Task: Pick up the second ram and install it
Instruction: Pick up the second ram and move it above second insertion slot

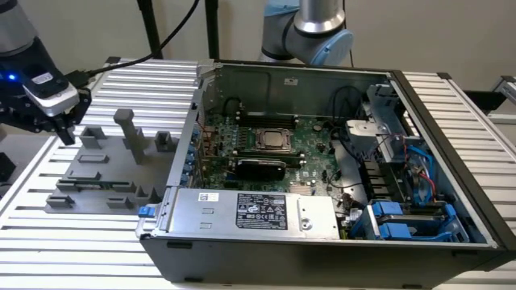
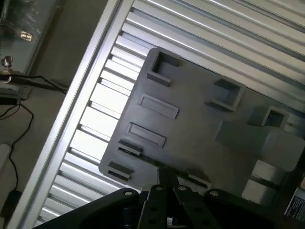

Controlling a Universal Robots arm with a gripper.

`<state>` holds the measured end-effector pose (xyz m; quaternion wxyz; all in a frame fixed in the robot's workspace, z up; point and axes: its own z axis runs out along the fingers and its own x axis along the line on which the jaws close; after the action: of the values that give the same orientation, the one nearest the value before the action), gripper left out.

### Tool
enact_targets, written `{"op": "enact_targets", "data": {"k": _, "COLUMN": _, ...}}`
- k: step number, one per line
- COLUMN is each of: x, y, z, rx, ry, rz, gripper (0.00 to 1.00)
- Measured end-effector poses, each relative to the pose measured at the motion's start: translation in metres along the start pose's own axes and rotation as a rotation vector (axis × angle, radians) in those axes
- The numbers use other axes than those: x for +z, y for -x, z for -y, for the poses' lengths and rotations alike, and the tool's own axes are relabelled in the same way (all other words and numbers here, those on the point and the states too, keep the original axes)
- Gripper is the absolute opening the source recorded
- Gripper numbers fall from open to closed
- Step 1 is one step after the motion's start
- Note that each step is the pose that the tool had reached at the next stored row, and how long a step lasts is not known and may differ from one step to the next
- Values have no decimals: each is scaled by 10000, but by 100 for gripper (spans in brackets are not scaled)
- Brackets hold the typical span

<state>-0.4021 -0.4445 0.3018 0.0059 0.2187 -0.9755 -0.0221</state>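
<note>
Gripper point(image 1: 66, 139) poised over a grey fixture plate point(image 1: 121, 175) beside an open computer case point(image 1: 322, 257).
Air above the plate's far corner is free around the gripper. A tall post point(image 1: 129, 136) and low blocks point(image 1: 91, 139) rise from the plate between gripper and case. The case's side wall point(image 1: 196, 103) stands just beside the plate. The case top is open; room over the motherboard point(image 1: 310, 142) seems clear, though cables point(image 1: 419, 166) and a drive cage point(image 1: 387, 118) crowd the exterior view's right, and a silver power supply point(image 1: 250, 208) fills the near end.
</note>
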Motion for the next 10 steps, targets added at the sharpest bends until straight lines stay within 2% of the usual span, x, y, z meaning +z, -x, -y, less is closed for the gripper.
{"op": "enact_targets", "data": {"k": 10, "x": 64, "y": 0, "z": 3, "rx": -1815, "ry": -36, "rz": -47, "gripper": 0}}
